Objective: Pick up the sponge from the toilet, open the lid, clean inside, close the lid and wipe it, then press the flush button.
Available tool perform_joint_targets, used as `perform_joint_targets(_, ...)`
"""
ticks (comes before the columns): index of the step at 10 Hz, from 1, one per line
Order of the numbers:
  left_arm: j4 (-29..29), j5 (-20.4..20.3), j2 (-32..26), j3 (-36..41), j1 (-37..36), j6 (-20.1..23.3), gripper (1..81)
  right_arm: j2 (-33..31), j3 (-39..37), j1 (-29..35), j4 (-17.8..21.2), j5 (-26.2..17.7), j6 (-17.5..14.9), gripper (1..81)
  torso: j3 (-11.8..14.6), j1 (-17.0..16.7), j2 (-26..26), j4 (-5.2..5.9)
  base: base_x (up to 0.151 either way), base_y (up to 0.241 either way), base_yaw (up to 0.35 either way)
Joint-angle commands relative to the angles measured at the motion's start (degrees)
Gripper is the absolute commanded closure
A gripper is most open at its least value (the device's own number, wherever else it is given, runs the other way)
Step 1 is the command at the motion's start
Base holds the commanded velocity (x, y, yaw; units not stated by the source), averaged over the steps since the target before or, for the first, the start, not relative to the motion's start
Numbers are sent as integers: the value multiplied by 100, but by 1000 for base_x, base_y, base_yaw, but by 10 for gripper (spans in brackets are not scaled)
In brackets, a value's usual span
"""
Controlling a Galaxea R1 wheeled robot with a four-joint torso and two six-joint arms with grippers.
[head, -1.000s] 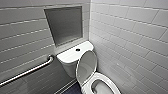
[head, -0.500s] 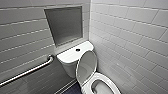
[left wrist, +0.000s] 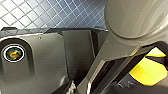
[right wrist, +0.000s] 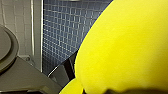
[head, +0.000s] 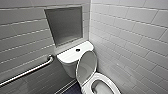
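The toilet [head: 68,65] sits in the corner where two white-tiled walls [head: 130,37] meet. The lid [head: 86,65] is up, standing nearly upright at its hinge end with its back toward the tank. The bowl [head: 100,88] is open below it, ringed by the seat [head: 112,83]. On the flat tank top, right in the centre and well away from every edge, sits the flush button [head: 77,50], small and dark.

Above the tank there's a square recessed niche [head: 65,25] in the wall. Over on the left wall a metal grab bar [head: 27,71] slants down toward the picture's corner. A strip of dark floor [head: 71,90] shows beside the toilet's base.

And the sponge [right wrist: 125,50]? It's off the toilet entirely! Bright yellow and huge against the right wrist camera, it hangs above the blue mosaic floor [right wrist: 60,32]. The right pincer [right wrist: 107,90] is clamped around it, just a dark sliver under the yellow. The left wrist camera catches the sponge [left wrist: 150,71] too, past the robot's own grey arm, with dark bars crossing its upper edge and more of the blue tiling [left wrist: 62,15] beyond.

As for the left pincer, released or clenched, I cannot tell.
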Motion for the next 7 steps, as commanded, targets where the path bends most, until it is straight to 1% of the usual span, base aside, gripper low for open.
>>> perform_joint_targets(1, 129, 178, 237, -128, -36, 90, 10, -277, 266, -264, 393, -313, -74, 811, 0, 0, 0, 0, 0, 0, 0)
perform_joint_targets(2, 129, 178, 280, -172, 0, 90, 10, -356, 432, -361, 1059, -209, -669, 811, 2, 0, 0, 0, 0, 0, 0)
perform_joint_targets(3, 138, 178, 307, -190, 34, 90, 10, -496, 835, -405, 1892, -14, -1582, 811, 2, 0, 0, 0, 0, 0, 0)
perform_joint_targets(4, 138, 178, 325, -207, 69, 99, 10, -704, 1203, -344, 2325, -90, -2145, 811, 5, 0, 0, 0, 0, 0, 0)
perform_joint_targets(5, 190, 178, 333, -207, 148, 99, 10, -916, 1571, -256, 2034, -137, -2306, 811, 5, 0, 0, 0, 0, 0, 0)
perform_joint_targets(6, 216, 178, 342, -216, 210, 108, 10, -1171, 1890, -195, 1601, -50, -2280, 811, 5, 0, -2, 0, 0, 0, 0)
perform_joint_targets(7, 225, 161, 342, -276, 333, 116, 10, -1398, 2161, -19, 1467, 175, -2245, 811, 7, 0, -2, 0, 0, 0, 0)
